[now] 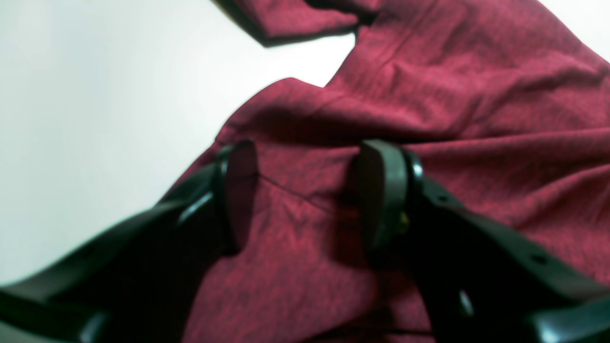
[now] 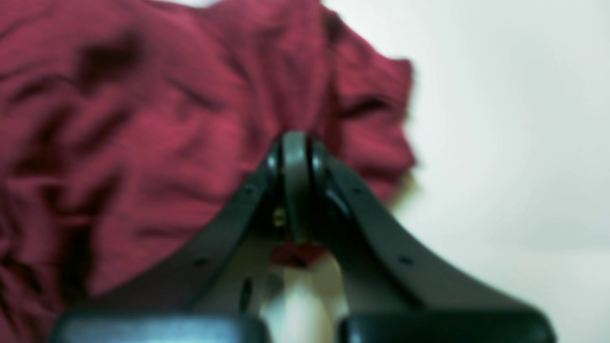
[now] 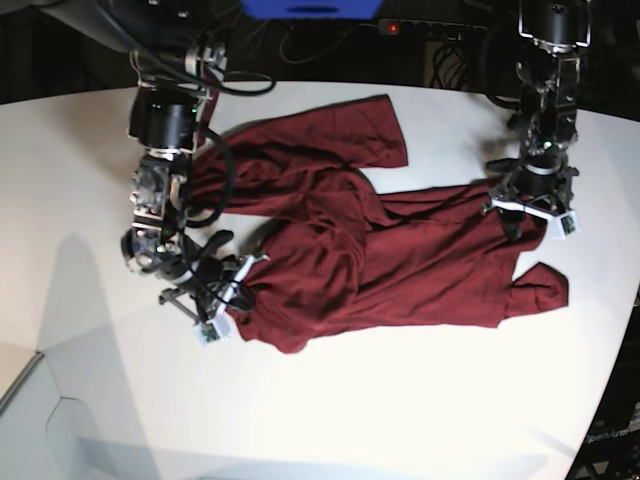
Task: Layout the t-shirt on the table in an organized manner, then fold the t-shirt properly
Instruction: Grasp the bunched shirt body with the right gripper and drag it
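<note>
dark floor [image 3: 40, 70], black cables [image 3: 300, 45], power strip [image 3: 430, 27]

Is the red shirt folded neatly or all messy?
Messy. The t-shirt lies crumpled and wrinkled on the table, one sleeve bunched over its body.

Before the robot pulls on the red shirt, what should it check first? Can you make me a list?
1. Right hand pinching the t-shirt: cannot tell, it is shut, with a bit of red cloth showing behind its fingertips, but what is between them is hidden.
2. Left hand gripping cloth: not ok, its fingers stand apart over the shirt.
3. Shirt lying flat: not ok, it is bunched and wrinkled, one sleeve folded across the body.
4. Whole shirt on the table: ok, no part hangs over the edge.
5. Room to spread it out: ok, bare white table shows around the shirt.
6. How many layers, if any, the right hand pinches: cannot tell, too blurry.
</note>
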You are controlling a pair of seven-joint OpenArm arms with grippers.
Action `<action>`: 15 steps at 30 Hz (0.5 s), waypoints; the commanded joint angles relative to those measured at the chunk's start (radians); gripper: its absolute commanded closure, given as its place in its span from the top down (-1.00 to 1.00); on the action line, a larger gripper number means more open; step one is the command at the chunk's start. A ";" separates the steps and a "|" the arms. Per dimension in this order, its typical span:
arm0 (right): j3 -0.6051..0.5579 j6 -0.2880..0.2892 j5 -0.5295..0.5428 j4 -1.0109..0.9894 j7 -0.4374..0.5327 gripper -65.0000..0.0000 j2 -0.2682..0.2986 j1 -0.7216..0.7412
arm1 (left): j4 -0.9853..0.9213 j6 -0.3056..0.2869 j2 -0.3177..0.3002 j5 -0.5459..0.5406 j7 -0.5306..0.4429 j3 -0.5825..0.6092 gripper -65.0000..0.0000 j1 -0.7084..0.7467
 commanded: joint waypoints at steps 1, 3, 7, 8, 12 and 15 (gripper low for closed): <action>-0.001 -0.009 0.020 0.026 0.026 -1.00 0.008 0.028 | 0.002 0.028 -0.005 -0.022 0.111 0.000 0.03 0.031; 0.003 -0.017 0.020 0.062 0.026 -1.00 0.028 0.024 | 0.040 0.028 -0.005 -0.022 0.111 0.000 0.03 0.048; 0.063 -0.017 0.020 0.165 0.023 -1.00 0.031 0.004 | 0.100 0.028 -0.007 -0.022 0.111 0.000 -0.09 0.083; 0.077 -0.014 0.020 0.197 0.018 -1.00 0.031 0.003 | 0.111 0.028 -0.007 -0.022 0.111 0.000 -0.11 0.092; 0.121 -0.011 0.020 0.326 0.018 -1.00 0.031 -0.051 | 0.146 0.028 -0.007 -0.022 0.111 0.000 -0.12 0.147; 0.117 -0.011 0.022 0.369 0.018 -1.00 0.029 -0.092 | 0.188 0.028 -0.007 -0.022 0.111 0.000 -0.12 0.201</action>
